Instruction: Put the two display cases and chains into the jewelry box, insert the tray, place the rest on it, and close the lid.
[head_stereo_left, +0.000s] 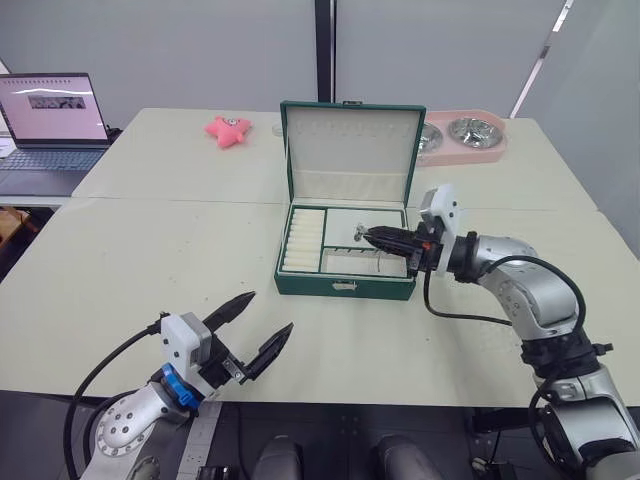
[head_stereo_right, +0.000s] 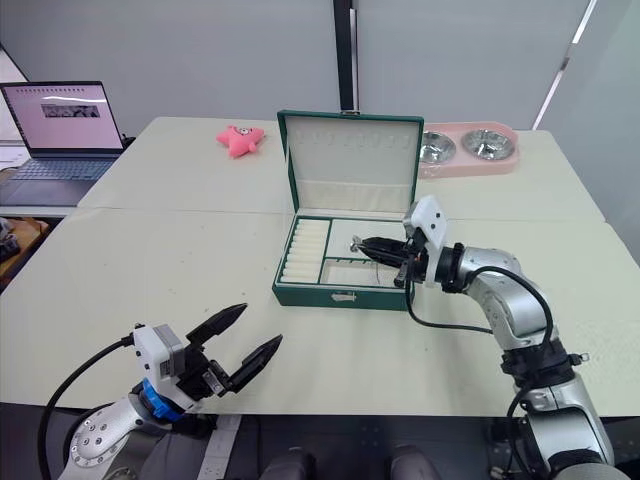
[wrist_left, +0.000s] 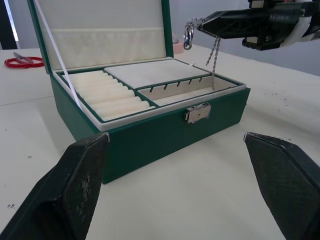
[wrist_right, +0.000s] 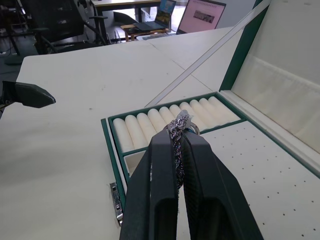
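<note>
Tray (wrist_left: 150, 80) already seated in jewelry box (head_stereo_left: 345, 285), right jaws (head_stereo_left: 368, 237) pinching a chain (wrist_left: 215, 50) above it, left jaws (head_stereo_left: 262, 327) spread, lid (head_stereo_left: 350, 150) open.

Cream table (head_stereo_left: 150, 250). Open laptop (head_stereo_left: 52, 130) w/ lit screen at far left, on a separate desk. Pink star-shaped soft toy (head_stereo_left: 228, 130) at back, left of centre. Pink stand w/ two steel bowls (head_stereo_left: 465, 136) at back right. Red-handled scissors (wrist_left: 21, 61) lying flat on table.

No text, label or number can be read anywhere.
</note>
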